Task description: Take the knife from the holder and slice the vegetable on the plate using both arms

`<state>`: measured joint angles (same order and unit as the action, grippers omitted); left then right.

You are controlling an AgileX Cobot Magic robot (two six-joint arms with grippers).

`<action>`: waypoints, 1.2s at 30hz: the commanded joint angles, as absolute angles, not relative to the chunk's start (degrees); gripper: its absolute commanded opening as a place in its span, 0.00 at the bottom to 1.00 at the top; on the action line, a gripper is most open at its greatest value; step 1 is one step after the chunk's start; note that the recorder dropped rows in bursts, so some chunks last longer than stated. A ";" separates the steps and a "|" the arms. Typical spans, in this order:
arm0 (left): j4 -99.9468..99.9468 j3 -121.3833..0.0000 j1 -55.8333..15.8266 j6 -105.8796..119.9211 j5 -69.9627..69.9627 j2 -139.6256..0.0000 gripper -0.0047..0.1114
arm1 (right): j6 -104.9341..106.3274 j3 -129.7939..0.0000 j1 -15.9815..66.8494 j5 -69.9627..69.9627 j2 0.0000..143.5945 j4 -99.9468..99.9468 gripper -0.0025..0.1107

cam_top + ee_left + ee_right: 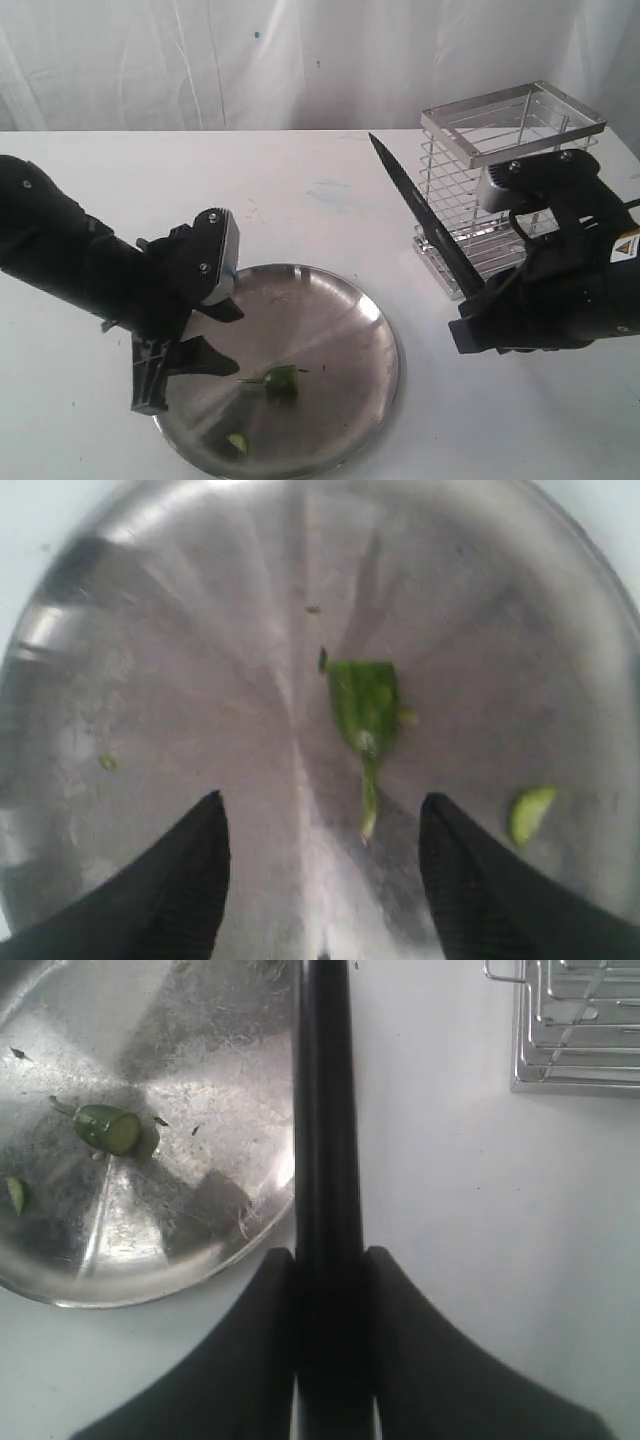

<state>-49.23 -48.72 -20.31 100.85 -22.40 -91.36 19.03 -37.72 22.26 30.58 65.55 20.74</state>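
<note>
The dark-green vegetable (280, 380) (366, 708) (108, 1128) lies on the silver plate (340, 310) (150, 680) (200, 1050), its stem toward my left gripper. A small light-green slice (236, 442) (530, 812) (16, 1194) rests near the plate's rim. My left gripper (205, 335) (322, 810) hovers open over the plate's left side, just short of the stem. To the right of the plate my right gripper (478, 298) (330, 1260) is shut on the black knife (415, 205) (326, 1110), whose blade points up and back to the left. The chrome wire holder (510, 170) (575, 1025) stands behind it.
The white table (300, 190) carries the plate and holder, with a white curtain (300, 60) behind it. In the exterior view the right arm's bulk sits in front of the holder's lower part.
</note>
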 commanded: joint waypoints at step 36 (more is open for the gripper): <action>-65.72 -52.04 -20.71 119.99 -25.27 -107.90 0.27 | 19.04 -36.59 22.30 27.90 65.54 20.74 0.02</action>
<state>-63.83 -52.02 -20.49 112.17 -27.08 -107.36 19.03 -36.81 22.26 28.64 65.55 20.65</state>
